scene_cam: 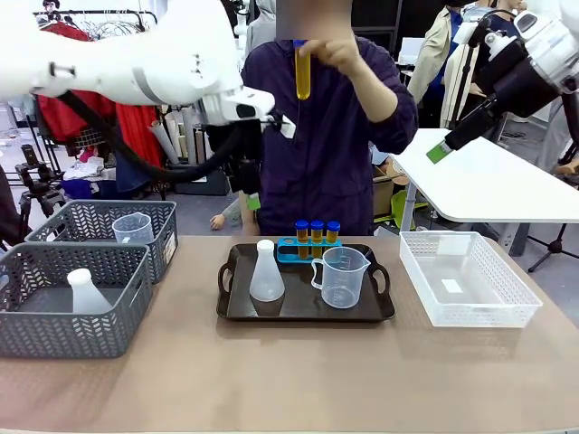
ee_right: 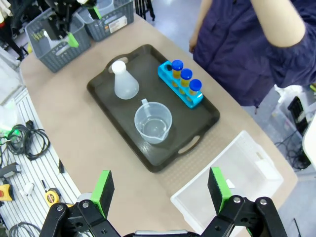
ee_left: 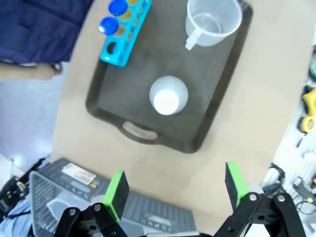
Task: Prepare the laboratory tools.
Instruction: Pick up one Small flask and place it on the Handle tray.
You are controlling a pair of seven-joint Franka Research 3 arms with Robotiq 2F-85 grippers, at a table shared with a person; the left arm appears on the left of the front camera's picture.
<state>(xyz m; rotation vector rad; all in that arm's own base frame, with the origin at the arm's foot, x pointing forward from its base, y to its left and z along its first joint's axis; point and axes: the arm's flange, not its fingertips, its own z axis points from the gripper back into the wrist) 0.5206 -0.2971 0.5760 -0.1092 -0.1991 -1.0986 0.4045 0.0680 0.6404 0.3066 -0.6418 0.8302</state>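
Flask [ee_left: 168,97], translucent white, conical, upright on dark tray [ee_left: 222,98], well beyond left gripper [ee_left: 175,190], whose jaws gape empty. Right gripper [ee_right: 160,192] likewise released, high and well to the right of clear beaker [ee_right: 153,122] and blue rack [ee_right: 180,86] holding three blue-capped amber tubes [ee_right: 186,80].

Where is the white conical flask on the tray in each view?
Front view: flask on the left part of the dark tray, left of the beaker.
Left wrist view: flask at picture centre, seen from above.
Right wrist view: flask upper left.
Shared landmark: blue rack with tubes.
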